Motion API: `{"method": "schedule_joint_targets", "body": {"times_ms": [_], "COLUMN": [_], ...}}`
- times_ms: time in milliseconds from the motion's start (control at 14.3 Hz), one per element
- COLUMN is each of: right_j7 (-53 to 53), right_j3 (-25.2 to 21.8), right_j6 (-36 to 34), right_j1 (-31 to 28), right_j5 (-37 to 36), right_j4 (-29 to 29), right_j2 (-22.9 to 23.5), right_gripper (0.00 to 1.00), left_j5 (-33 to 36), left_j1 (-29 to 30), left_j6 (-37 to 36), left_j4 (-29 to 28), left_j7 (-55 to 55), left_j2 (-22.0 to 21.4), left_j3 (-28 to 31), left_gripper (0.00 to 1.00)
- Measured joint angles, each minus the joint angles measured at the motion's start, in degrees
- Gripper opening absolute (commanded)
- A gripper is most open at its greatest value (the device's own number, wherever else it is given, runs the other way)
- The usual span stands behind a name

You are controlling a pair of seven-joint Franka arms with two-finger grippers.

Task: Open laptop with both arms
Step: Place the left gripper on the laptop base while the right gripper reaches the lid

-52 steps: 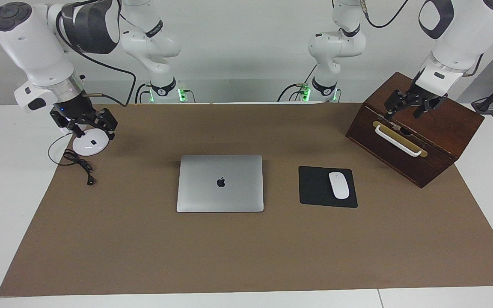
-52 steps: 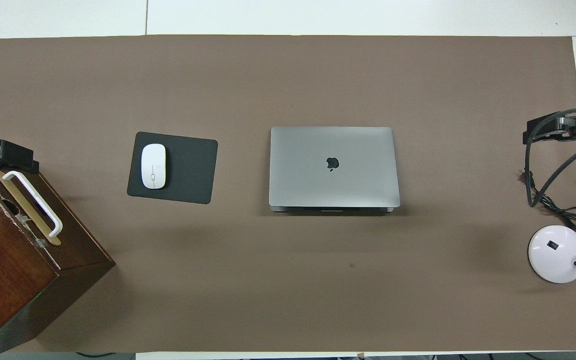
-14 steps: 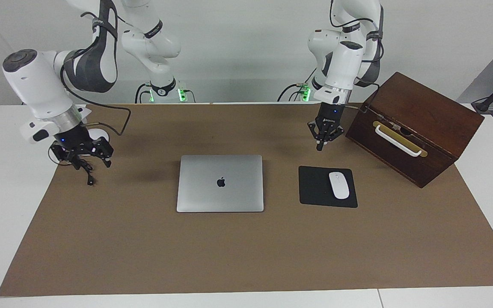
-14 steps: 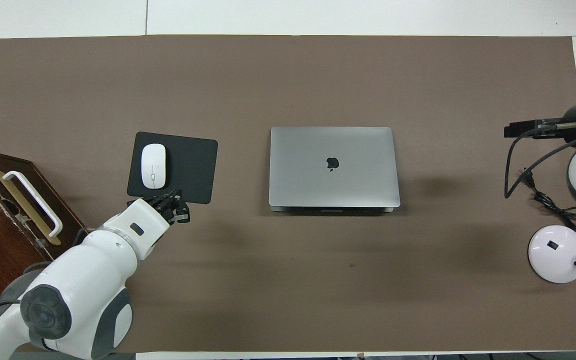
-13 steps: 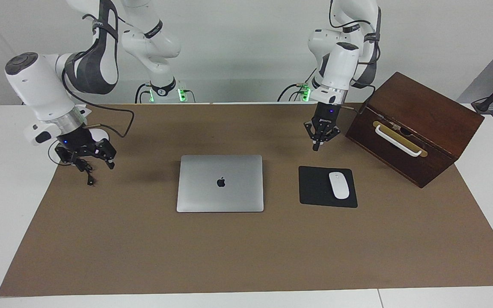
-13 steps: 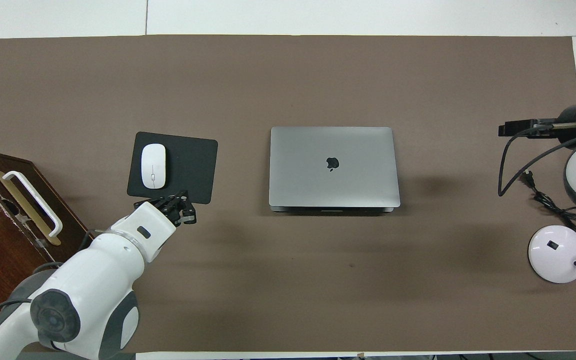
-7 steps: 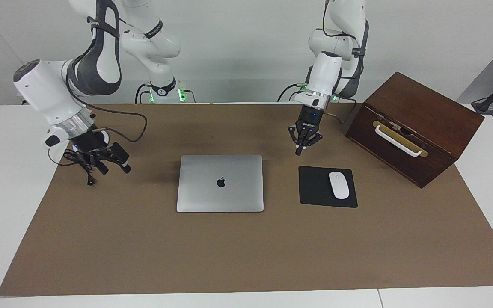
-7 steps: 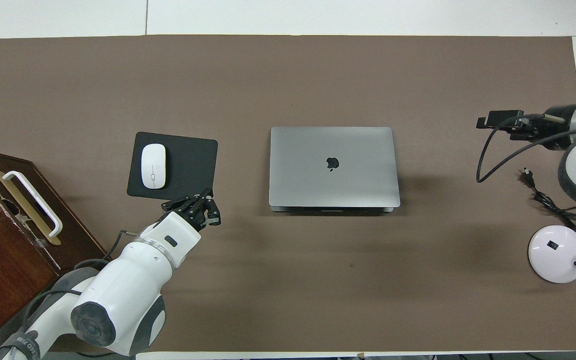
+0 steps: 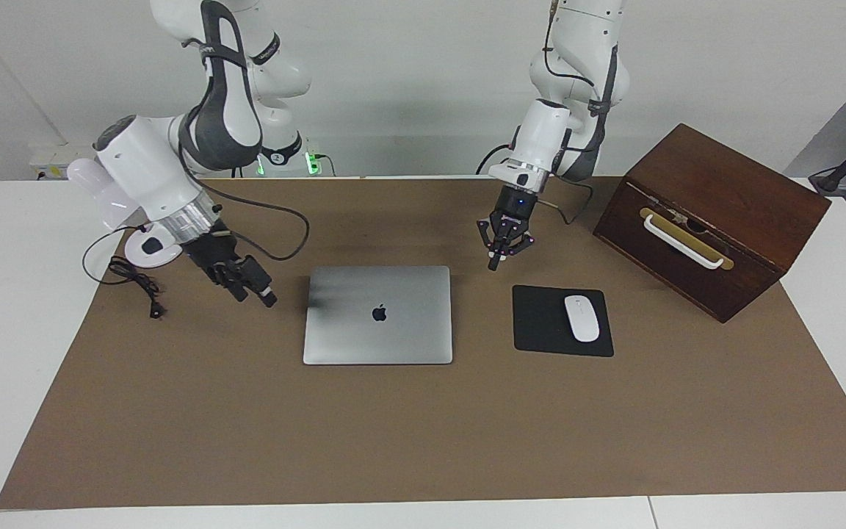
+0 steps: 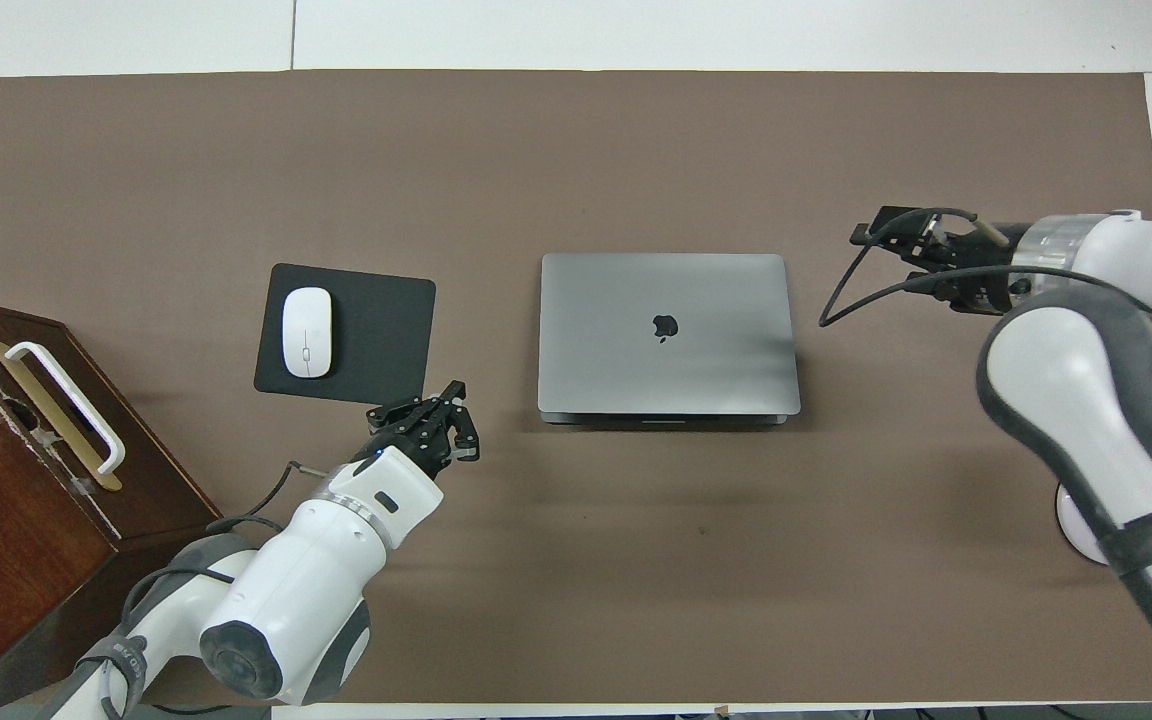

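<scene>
The silver-grey laptop [image 9: 377,330] [image 10: 666,365] lies closed and flat in the middle of the brown mat, apple logo up. My left gripper [image 9: 493,264] [image 10: 444,425] is shut with nothing in it. It points down over the mat between the laptop and the black mouse pad, close to the laptop's corner nearer the robots. My right gripper [image 9: 264,297] [image 10: 878,228] hangs well above the mat beside the laptop's edge toward the right arm's end, a short gap away from it. Neither gripper touches the laptop.
A black mouse pad [image 9: 538,323] [image 10: 376,330] with a white mouse [image 9: 581,317] [image 10: 306,331] lies beside the laptop. A dark wooden box [image 9: 717,191] with a white handle stands at the left arm's end. A white lamp base [image 9: 145,250] and black cable [image 9: 138,283] sit at the right arm's end.
Both arms have swung in from the table's ends toward the laptop. The right gripper dropped and came close to the laptop's side; the left one moved off the box to near the laptop's corner.
</scene>
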Motion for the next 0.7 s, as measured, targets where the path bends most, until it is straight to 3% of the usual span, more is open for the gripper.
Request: {"method": "schedule_joint_targets", "body": {"times_ms": [348, 697], "right_j7": [10.7, 12.1], "right_j3": [0.2, 0.3], "right_j6": [12.4, 15.1], "right_j1": [8.9, 11.9], "right_j5": [0.4, 8.7], "right_j4": [-7.7, -12.5], "right_j2": [-2.7, -7.9], "right_gripper": [0.99, 0.99], "left_j5": [0.0, -1.0], "left_j1": [-2.3, -6.4], "left_j6": [0.8, 1.0], "left_j4": [0.0, 0.0], "left_j7": [0.0, -0.1], "left_j2": [1.6, 4.1], "left_j3": [0.0, 0.0], "left_gripper": [0.00, 0.00]}}
